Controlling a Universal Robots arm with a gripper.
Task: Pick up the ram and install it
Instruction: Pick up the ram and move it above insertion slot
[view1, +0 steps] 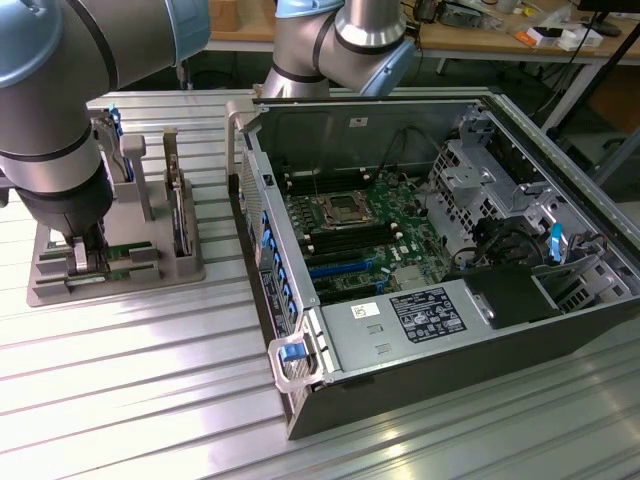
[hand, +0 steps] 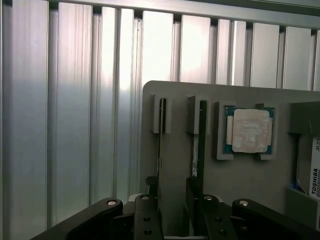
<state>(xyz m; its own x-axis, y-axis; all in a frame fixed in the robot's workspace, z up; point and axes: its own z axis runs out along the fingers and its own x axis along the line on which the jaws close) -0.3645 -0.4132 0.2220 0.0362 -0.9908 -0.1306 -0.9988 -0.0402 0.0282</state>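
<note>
A: Fingers status?
B: Gripper is sitting part open, released, gripping nothing. It's hanging low over the grey fixture tray at the exterior view's left.
A: Ram?
B: The ram is standing on edge in a tray slot, with a white sticker showing. The end nearest the gripper is disappearing behind one finger; can't tell if they're touching. A second thin stick is standing in the neighbouring slot, edge-on, hard to identify.
A: Anything readable?
B: Only "TOSHIBA" on the hard drive, which is getting cut off by the picture's edge. I'm not making out any markings on the processor chip. In the exterior view the arm is blocking much of the tray. On the right, the label inside the open computer case is carrying print too small to read.
</note>
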